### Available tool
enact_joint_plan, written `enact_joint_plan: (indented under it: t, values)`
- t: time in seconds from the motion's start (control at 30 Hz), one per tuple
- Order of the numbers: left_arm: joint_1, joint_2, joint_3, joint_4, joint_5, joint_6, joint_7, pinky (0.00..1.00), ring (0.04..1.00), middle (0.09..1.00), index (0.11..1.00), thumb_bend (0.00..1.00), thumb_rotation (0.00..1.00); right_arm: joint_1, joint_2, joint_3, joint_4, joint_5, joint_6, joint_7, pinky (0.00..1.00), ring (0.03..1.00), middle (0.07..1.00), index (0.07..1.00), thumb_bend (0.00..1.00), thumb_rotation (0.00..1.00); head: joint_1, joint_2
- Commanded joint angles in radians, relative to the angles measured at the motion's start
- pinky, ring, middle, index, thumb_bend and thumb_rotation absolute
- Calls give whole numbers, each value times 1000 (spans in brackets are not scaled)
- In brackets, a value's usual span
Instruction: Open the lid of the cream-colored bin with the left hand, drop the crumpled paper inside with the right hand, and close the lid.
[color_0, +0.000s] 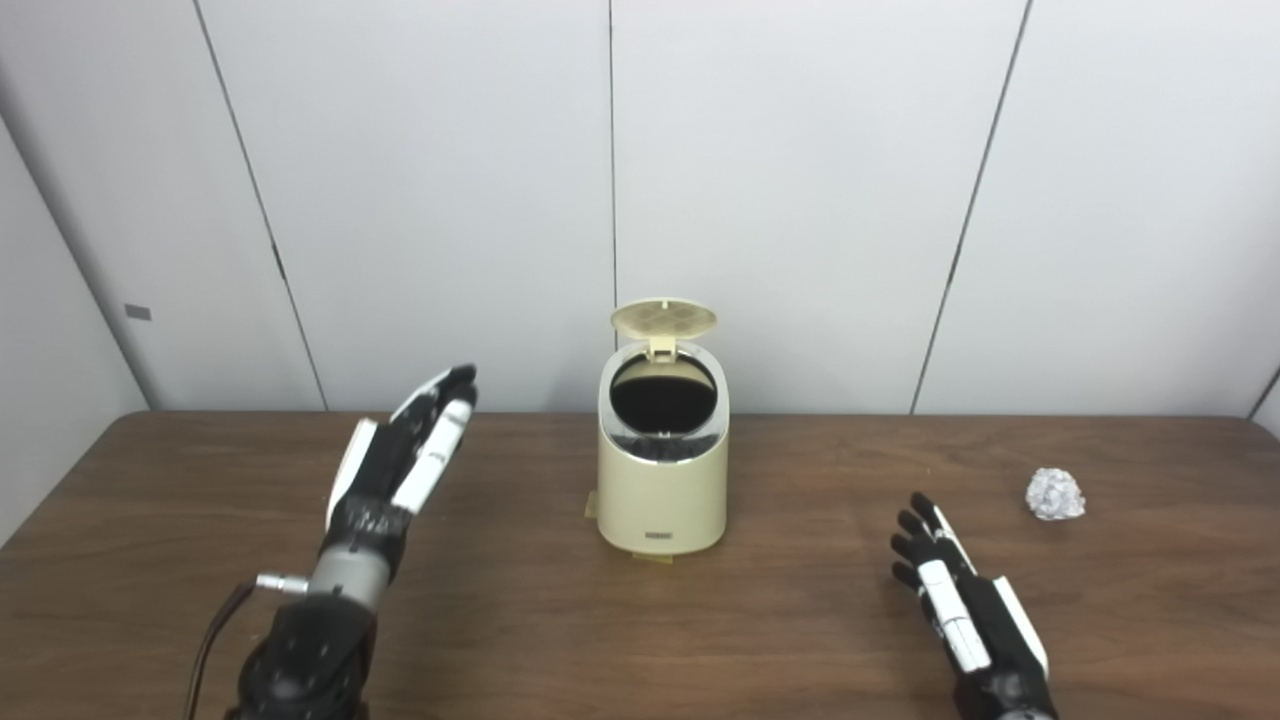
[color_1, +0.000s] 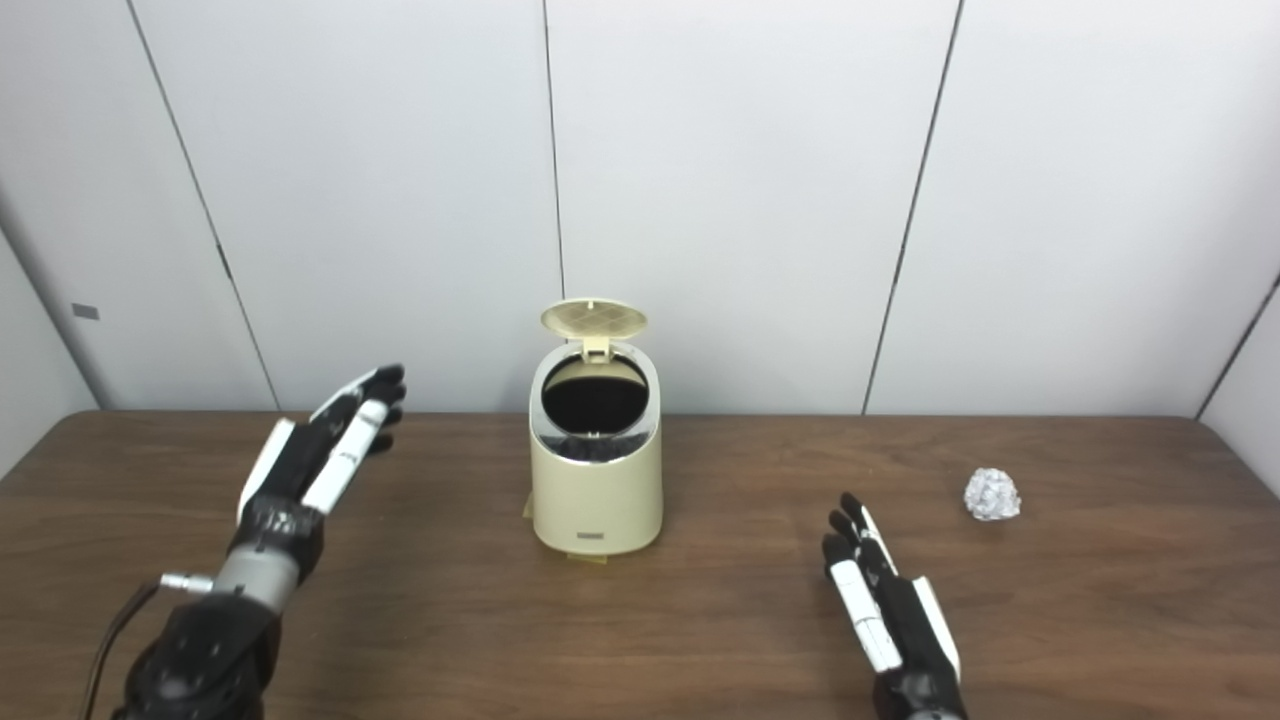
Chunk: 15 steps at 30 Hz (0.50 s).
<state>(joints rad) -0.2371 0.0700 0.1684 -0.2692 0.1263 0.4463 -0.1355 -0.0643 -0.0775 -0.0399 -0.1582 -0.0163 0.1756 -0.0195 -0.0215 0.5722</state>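
The cream-colored bin (color_0: 662, 495) stands at the middle of the brown table, its round lid (color_0: 663, 319) flipped up at the back and the dark inside showing. A crumpled ball of paper (color_0: 1054, 494) lies on the table to the right. My left hand (color_0: 400, 455) is raised left of the bin, fingers stretched out, holding nothing and apart from the bin. My right hand (color_0: 958, 595) rests low over the table at the front right, fingers extended, empty, short of the paper.
The table (color_0: 180, 560) runs the full width of the view, with grey wall panels (color_0: 800, 180) right behind it. A cable (color_0: 215, 630) hangs from my left wrist.
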Motion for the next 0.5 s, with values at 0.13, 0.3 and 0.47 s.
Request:
enact_joint_plan:
  t: [0.13,0.3,0.47]
  values:
    - [40,-66,44,2,-137,-77,57,968,968,969,970,510,915,-76,-23,-23,-25,-71,-91,-48,810,859,871,860,756,253,-8,7]
    - [88,-67,31,25,-175,-132,62,993,973,978,985,522,923,-116,-82,-36,-26,-145,-84,-57,785,845,865,847,798,121,-39,16]
    - [92,-41,11,53,-175,-156,65,1000,978,982,978,512,911,-167,-171,-56,-7,-212,-68,-59,788,831,862,836,882,91,-99,24]
